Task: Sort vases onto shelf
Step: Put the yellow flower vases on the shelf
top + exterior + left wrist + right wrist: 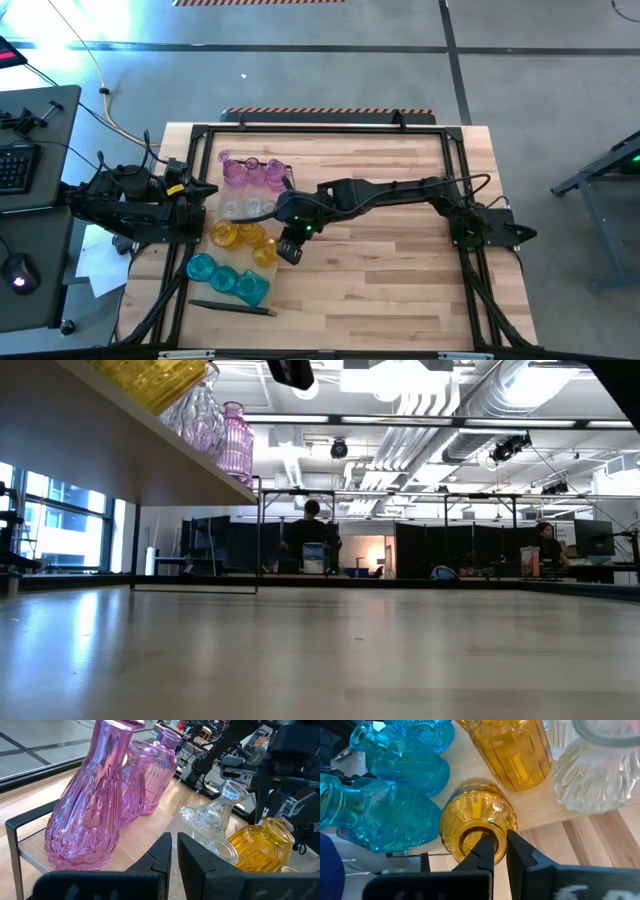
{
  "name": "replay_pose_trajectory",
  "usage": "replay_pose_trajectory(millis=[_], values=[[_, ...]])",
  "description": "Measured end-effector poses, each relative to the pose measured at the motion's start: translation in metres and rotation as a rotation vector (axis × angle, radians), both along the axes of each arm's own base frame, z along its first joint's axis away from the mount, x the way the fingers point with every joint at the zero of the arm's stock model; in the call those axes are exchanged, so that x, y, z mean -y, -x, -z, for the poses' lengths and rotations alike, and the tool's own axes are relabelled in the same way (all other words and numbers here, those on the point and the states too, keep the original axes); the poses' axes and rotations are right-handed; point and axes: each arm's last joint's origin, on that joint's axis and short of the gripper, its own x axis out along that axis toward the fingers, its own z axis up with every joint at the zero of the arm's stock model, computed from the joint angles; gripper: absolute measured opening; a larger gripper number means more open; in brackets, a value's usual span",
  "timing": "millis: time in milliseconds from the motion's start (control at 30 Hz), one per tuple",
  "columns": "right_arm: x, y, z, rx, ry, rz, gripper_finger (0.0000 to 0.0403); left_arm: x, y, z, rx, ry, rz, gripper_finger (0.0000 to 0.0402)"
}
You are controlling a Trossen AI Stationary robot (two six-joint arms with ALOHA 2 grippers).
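The shelf point(540, 810) lies at the table's left side and carries the vases in colour groups: pink point(250, 172) at the far end, clear point(245, 207), amber-yellow point(240, 235), and teal point(225, 278) at the near end. My right gripper point(501, 851) reaches across from the right and is shut on one amber-yellow vase point(477, 817) at the shelf's right edge, beside the teal vases point(395, 810). My left gripper point(175, 847) waits at the shelf's left side point(205, 193), shut on nothing and facing the pink vases point(95, 800). My right gripper has the amber-yellow vase by the rim of its mouth point(501, 836). One finger point(485, 851) reaches inside the opening and the other point(517, 851) stays outside. The fingers slant down from the table's right side. The vase stands upright; whether its base rests on the shelf, I cannot tell.
A dark metal frame point(455, 160) runs around the tabletop. A dark rail point(232, 308) lies at the shelf's near end. The table's middle and right point(390, 270) are bare wood. In the low view the shelf's underside point(110, 440) fills the upper left. People sit in the room beyond point(312, 530).
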Motion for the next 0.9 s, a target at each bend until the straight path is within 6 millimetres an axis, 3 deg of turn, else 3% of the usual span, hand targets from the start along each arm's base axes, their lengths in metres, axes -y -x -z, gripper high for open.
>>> replay_pose_trajectory(millis=[400, 900], values=[[0.0018, -0.0041, -0.0027, 0.048, -0.011, -0.003, 0.0024, 0.0, 0.0, 0.0, 0.0, -0.003, 0.001, 0.0021], [0.0008, -0.0083, -0.0074, 0.108, -0.041, -0.004, 0.0028, 0.0, 0.0, 0.0, -0.001, -0.006, 0.002, 0.0021]])
